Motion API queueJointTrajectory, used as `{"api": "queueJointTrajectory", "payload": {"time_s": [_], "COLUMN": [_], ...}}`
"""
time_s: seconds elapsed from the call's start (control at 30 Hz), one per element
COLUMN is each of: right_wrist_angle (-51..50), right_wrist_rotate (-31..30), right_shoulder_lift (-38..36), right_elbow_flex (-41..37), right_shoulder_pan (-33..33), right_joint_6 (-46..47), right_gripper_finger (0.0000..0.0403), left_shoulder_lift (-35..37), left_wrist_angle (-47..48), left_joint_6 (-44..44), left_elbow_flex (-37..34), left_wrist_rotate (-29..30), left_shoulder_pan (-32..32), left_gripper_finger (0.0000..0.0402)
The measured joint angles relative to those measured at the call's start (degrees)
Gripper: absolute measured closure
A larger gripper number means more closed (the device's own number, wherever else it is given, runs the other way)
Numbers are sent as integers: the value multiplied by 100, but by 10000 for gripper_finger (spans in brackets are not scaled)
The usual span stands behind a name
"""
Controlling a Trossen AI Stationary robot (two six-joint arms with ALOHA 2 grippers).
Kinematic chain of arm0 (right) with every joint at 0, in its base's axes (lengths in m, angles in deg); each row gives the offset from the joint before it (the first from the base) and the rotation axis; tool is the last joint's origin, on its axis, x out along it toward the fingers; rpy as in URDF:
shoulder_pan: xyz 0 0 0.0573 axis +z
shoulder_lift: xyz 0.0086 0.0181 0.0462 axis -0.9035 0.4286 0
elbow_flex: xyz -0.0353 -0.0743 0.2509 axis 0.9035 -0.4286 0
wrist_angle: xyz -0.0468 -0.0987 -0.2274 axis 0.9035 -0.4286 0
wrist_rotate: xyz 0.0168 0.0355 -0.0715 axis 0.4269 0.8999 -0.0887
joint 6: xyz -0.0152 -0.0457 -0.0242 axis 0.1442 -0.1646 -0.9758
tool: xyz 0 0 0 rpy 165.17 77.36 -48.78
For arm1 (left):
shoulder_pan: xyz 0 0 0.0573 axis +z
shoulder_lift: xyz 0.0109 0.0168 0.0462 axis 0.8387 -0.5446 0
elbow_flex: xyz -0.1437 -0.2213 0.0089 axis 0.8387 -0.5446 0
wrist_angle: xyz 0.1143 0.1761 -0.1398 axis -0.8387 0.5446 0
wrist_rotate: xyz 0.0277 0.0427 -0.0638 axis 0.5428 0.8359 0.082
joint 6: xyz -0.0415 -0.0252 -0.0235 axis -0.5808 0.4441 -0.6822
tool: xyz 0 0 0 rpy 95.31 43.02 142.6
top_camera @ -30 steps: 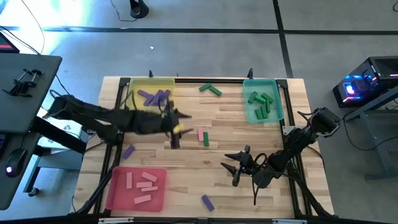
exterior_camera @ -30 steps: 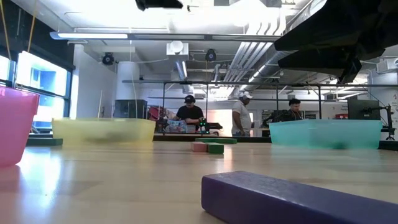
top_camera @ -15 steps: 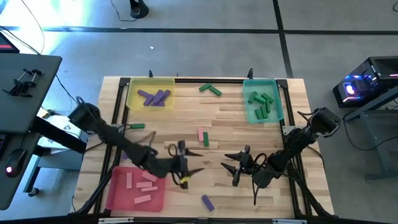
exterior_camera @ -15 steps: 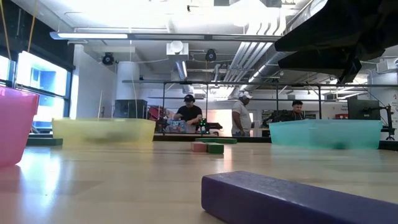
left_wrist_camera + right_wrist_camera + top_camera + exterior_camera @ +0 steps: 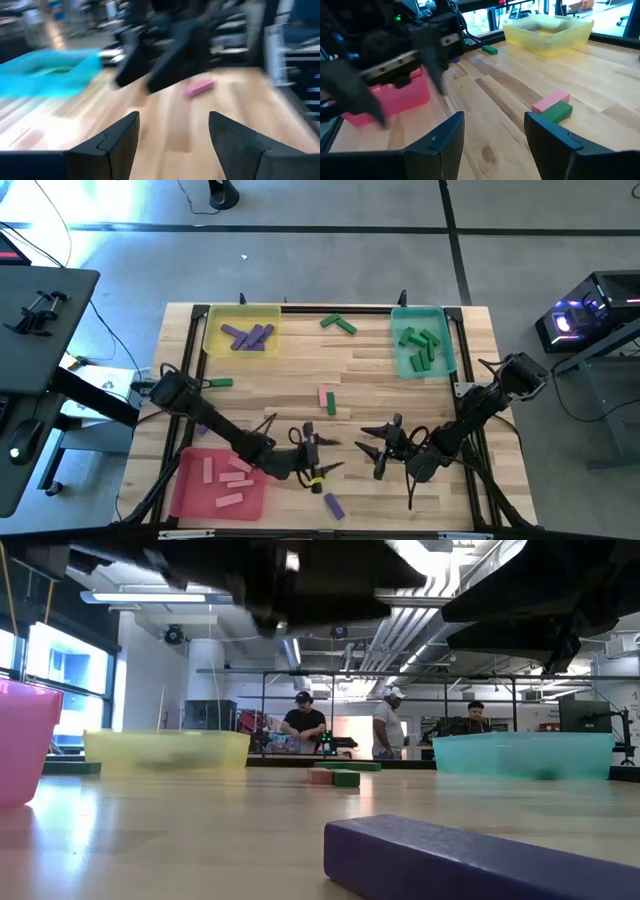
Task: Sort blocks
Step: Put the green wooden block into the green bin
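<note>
Left gripper moved nearer purple block, fingers open

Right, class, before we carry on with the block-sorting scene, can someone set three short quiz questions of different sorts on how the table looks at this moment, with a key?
1. True or false: the yellow tray holds purple blocks.
2. What colour are the blocks lying in the teal tray? A pink, B green, C purple.
3. Fill the gap: the loose pink block in the middle of the table lies right beside a ___ block.

Key: 1 true; 2 B; 3 green.
</note>
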Motion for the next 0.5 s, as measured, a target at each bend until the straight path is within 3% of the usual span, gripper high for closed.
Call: {"api": "queueJointTrajectory", "payload": {"time_s": [0.23, 0.5], "right_wrist_angle": [9, -579], "right_wrist_rotate": [-630, -991], "right_shoulder_lift": [766, 2184], "right_elbow_flex": [497, 1764], "right_shoulder_pan": [44, -393], "right_joint_6": [-493, -414], "right_gripper_finger": [211, 211], "left_shoulder_lift": [22, 57], "left_wrist_angle": [804, 1020], "left_joint_6": [-696, -376], "left_elbow_flex": [0, 0], "left_wrist_rotate": [1533, 3326], "left_shoulder_pan": [23, -329], "left_gripper_finger": [174, 174]}}
